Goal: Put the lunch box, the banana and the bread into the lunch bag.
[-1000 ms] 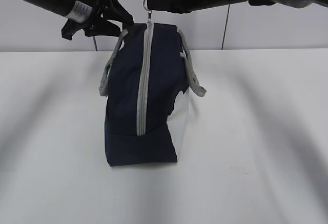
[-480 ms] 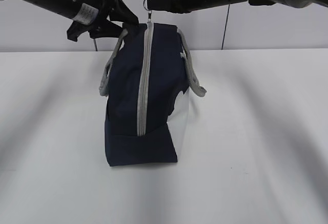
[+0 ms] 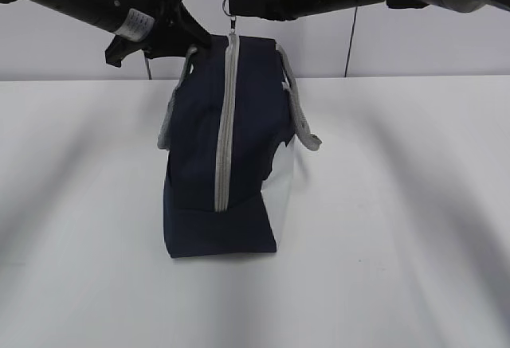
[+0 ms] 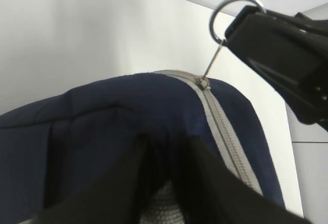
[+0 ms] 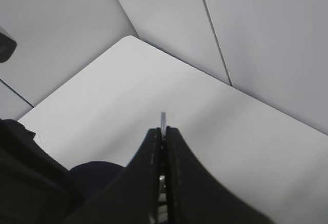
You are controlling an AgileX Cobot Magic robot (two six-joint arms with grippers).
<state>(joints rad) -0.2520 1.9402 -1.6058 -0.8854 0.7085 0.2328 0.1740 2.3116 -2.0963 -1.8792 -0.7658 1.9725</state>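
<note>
The navy lunch bag stands upright on its end at the middle of the white table, its grey zipper shut along the whole side facing you; no lunch box, banana or bread is in view. Your right gripper is clamped on the ring pull above the bag's top. Your left gripper straddles the grey strap handle with jaws part-closed; whether they grip it I cannot tell. If that hold is loose, pulling the ring could lift or topple the bag rather than run the zipper, or the thin ring could slip free.
</note>
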